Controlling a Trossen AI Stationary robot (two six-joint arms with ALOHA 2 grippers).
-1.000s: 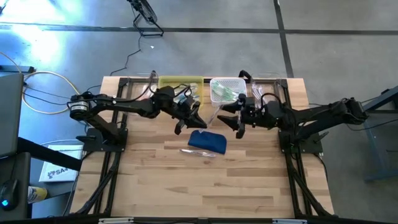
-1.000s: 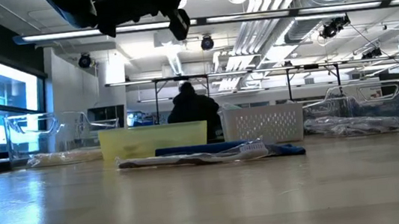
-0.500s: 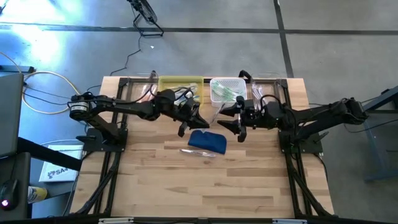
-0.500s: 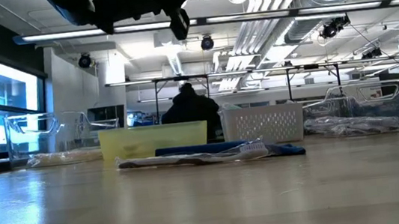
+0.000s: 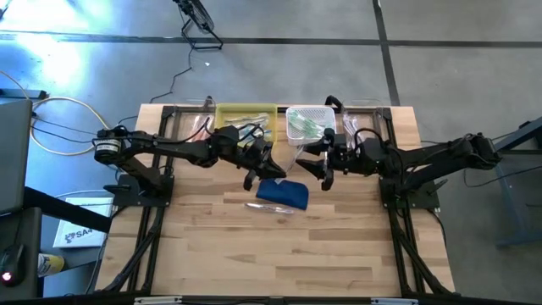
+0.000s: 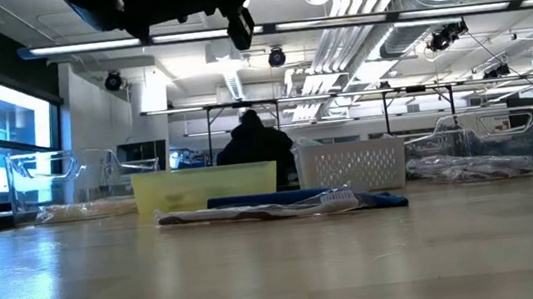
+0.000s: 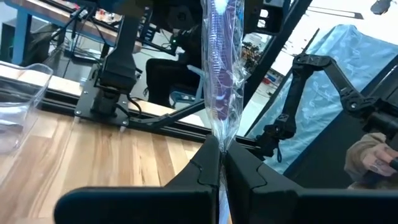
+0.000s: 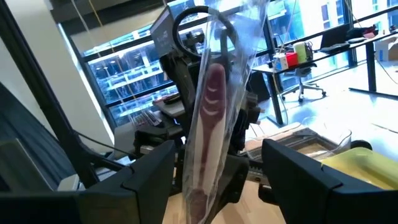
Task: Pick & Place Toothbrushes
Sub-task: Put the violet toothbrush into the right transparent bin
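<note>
while the right gripper (image 5: pixel 324 172) gapes, the left gripper (image 7: pixel 221 163) pinches a wrapped toothbrush (image 7: pixel 219 68).

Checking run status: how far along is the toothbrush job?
Done: some toothbrushes lie in the white basket. In hand: left end effector pinches a wrapped toothbrush; right end effector open nearby. Left: one wrapped toothbrush beside the blue pouch.

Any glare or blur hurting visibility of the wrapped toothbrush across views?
Left wrist view: the left end effector is shut on the wrapped toothbrush, wrapper glinting against a bright background.
Right wrist view: the same toothbrush is close and soft, between the open right end effector fingers.
Low view: ceiling lights glare.
</note>
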